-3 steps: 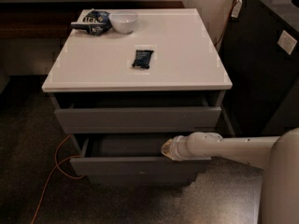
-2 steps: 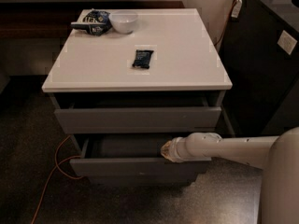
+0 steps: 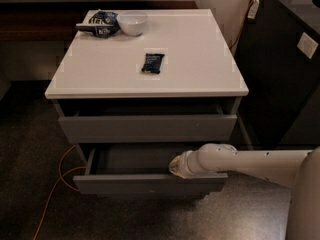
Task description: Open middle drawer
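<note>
The middle drawer (image 3: 145, 183) of the white-topped cabinet (image 3: 150, 59) is pulled partly out, and its dark grey inside (image 3: 135, 160) shows. The drawer above it (image 3: 147, 127) stands slightly out too. The lowest drawer is hidden beneath the open one. My white arm (image 3: 250, 164) reaches in from the right. My gripper (image 3: 174, 167) is at the arm's end, just behind the top edge of the middle drawer's front, right of its centre.
On the cabinet top lie a white bowl (image 3: 132, 22), a blue snack bag (image 3: 100, 24) and a small dark packet (image 3: 152, 62). A black cabinet (image 3: 285, 59) stands close on the right. An orange cable (image 3: 57, 184) runs over the dark floor at the left.
The middle drawer has slid a little further out toward the camera, and the end of my arm has moved with it.
</note>
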Motion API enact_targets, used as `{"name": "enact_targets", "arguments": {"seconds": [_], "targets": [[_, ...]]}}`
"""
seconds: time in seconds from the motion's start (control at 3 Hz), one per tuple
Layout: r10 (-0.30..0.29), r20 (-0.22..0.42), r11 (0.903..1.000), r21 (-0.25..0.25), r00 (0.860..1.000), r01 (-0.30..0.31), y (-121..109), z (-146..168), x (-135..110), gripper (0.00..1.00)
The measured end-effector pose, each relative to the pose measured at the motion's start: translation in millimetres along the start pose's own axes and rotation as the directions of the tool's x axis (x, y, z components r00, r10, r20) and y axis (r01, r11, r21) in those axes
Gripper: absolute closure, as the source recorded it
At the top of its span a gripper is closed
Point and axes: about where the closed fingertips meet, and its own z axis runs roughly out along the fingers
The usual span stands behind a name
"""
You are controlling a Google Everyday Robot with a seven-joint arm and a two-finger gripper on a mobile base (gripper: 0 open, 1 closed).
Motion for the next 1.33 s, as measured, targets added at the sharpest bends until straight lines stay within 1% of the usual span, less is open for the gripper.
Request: {"name": "enact_targets", "arguments": {"seconds": [0.33,0.67,1.0,1.33], "targets": [[-0.022,0.019,0.9989,-0.040,1.000,0.023,15.0,-0.1,-7.5,1.00],[-0.032,0.042,0.9959,-0.083,0.999,0.035,30.2,1.7,-14.2,1.00],[-0.051,0.070,0.9807,-0.185,0.996,0.063,63.8,5.7,-28.0,1.00],[-0.051,0.070,0.9807,-0.185,0.996,0.063,63.8,5.8,-28.0,1.00]]}}
